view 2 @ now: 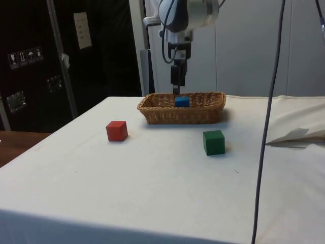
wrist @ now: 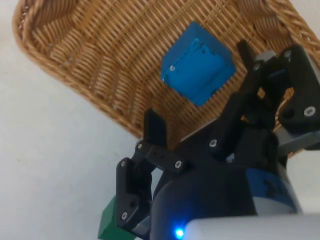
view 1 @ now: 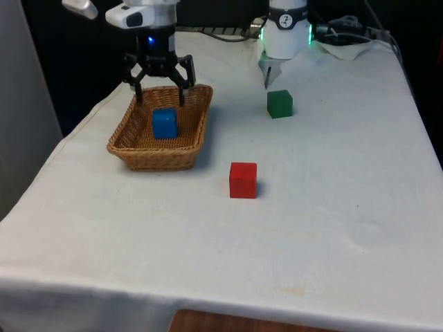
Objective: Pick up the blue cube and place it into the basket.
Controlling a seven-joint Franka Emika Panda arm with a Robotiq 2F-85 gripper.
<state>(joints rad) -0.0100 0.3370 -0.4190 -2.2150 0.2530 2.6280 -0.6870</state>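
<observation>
**Desk:** Start nearest the camera. What do you have on the cloth?

**Caption:** In the front view, a red cube (view 1: 243,180) sits closest to you on the white-covered table (view 1: 208,249), in open cloth. Beyond it, toward the front view's left, stands a woven wicker basket (view 1: 131,153); farther back, toward the front view's right, a green cube (view 1: 279,104) stands alone, well apart from both.

**Desk:** What does one angle give you that another holds back?

**Caption:** The front view looks down into the basket, so you see the blue cube (view 1: 165,123) resting on its floor. From the side, the basket wall (view 2: 183,114) hides all but the cube's top (view 2: 182,101). The wrist view gives you the cube (wrist: 197,62) lying at an angle on the weave (wrist: 90,55), plus a sliver of the green cube (wrist: 107,225) beside one finger.

**Desk:** And the gripper?

**Caption:** You will find the gripper (view 1: 160,92) hanging above the basket's far rim, its black fingers (view 1: 138,90) spread wide and holding nothing. In the wrist view the fingertips (wrist: 155,125) stand clear of the blue cube, with no contact.

**Desk:** Anything in the way?

**Caption:** In the side view, a dark cable (view 2: 269,117) hangs down across the scene, near the green cube (view 2: 214,142) but off to one side of the basket. The red cube (view 2: 117,130) sits apart on the cloth.
</observation>
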